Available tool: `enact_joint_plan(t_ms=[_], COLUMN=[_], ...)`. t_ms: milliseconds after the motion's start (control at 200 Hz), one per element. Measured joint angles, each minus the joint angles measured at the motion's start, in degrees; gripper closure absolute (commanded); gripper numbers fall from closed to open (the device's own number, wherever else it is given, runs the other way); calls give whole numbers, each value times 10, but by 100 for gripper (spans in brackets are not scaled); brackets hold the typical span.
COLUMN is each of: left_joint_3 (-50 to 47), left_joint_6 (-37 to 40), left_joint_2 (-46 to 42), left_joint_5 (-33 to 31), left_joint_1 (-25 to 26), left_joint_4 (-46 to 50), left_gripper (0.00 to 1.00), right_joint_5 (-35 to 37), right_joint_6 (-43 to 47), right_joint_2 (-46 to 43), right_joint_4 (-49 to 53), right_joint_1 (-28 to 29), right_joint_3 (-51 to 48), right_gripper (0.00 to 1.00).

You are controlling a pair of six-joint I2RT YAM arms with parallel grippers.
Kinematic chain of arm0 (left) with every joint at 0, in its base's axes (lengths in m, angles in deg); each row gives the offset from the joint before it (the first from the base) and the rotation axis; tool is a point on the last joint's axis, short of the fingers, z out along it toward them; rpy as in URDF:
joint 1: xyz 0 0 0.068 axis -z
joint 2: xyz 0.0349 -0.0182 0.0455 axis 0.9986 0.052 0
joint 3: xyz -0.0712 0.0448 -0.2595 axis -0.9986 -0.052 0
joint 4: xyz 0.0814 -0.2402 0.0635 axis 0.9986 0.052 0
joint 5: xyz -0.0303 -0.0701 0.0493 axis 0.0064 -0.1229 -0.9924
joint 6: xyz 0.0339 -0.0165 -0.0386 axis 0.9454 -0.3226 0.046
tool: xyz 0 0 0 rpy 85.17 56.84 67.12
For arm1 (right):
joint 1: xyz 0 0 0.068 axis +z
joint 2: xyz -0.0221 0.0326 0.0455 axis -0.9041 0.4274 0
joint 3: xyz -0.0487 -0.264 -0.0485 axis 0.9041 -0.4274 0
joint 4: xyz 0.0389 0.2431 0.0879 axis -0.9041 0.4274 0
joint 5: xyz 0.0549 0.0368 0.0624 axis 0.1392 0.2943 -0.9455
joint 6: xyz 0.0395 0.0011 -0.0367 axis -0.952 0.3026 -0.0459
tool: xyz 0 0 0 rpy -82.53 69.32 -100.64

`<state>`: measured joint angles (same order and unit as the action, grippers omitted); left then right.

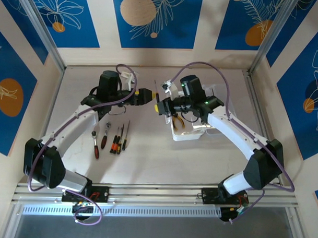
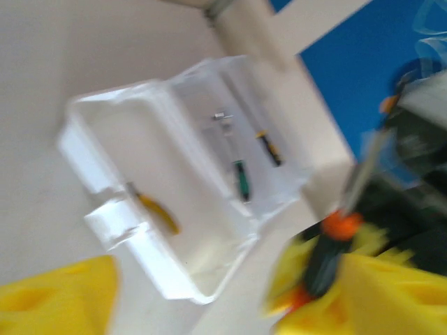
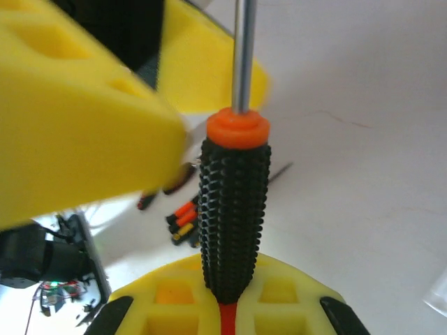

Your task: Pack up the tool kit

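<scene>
One case (image 2: 91,118), one pliers (image 2: 157,213), several screwdrivers (image 3: 234,209)

Left arm (image 1: 70,127) and right arm (image 1: 237,133): white link shells, black joint housings, with a big black housing at the joint far back from each pincer. Left pincer (image 1: 145,95): black body. Right pincer (image 1: 159,105): black body, green light (image 1: 205,103) on the block just behind it. Purple cable (image 1: 203,63) arcs out behind the right pincer; a like purple loop (image 1: 127,67) behind the left one. Pads (image 3: 300,289) bright yellow, moulded with square recesses, black rounded corners beside them.
</scene>
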<state>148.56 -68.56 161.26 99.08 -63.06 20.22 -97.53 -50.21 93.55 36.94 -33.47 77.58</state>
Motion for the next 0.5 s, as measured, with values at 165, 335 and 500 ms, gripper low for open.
enact_joint_plan(t_ms=[165,335,500], left_joint_3=[27,-3,-76], left_joint_6=[96,150,161], left_joint_2=[-24,-45,-44], left_joint_5=[-167,-285,-316], left_joint_1=[-27,-62,-85], left_joint_4=[153,220,238], left_gripper=[0,0,0], right_joint_5=[63,184,328], right_joint_6=[51,93,107], right_joint_2=[-54,-59,8], right_joint_4=[99,183,242], right_joint_1=[-101,-215,-272], right_joint_3=[0,1,26], right_gripper=[100,100,100])
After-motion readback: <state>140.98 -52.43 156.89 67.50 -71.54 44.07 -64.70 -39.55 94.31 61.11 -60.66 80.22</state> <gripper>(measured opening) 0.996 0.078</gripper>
